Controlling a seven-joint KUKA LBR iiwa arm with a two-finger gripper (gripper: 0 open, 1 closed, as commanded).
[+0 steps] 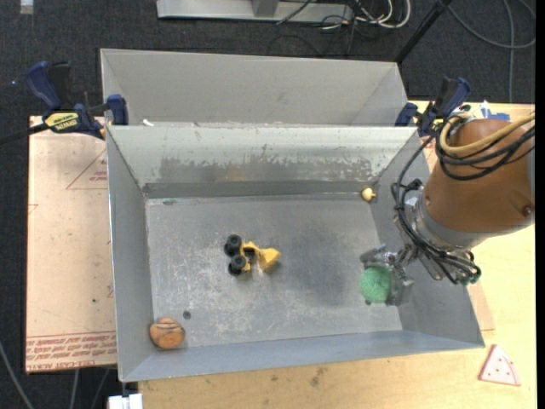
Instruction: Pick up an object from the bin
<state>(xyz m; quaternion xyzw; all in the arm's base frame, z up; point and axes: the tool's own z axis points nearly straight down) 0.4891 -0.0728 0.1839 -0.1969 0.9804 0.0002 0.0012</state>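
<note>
Camera view, looking down into the grey metal bin (255, 156): we see the orange-covered arm coming in from the right, with its gripper (385, 278) low over the right end of the bin floor, close to the right-hand wall. The two grey fingers (398, 291) are closed about a soft-looking green lump (371, 286), one finger above and to its left, the other below and to its right. The lump fills the gap between them, so we read the grip as clenched on it. We cannot tell whether the lump touches the floor.

Near the middle of the floor lies a small yellow toy (266, 258) with black wheels (three, as far as we can make out). A round brown object (168, 333) sits in the near left corner. A tiny yellow ball (368, 194) rests at the foot of the far wall, toward the right.
</note>
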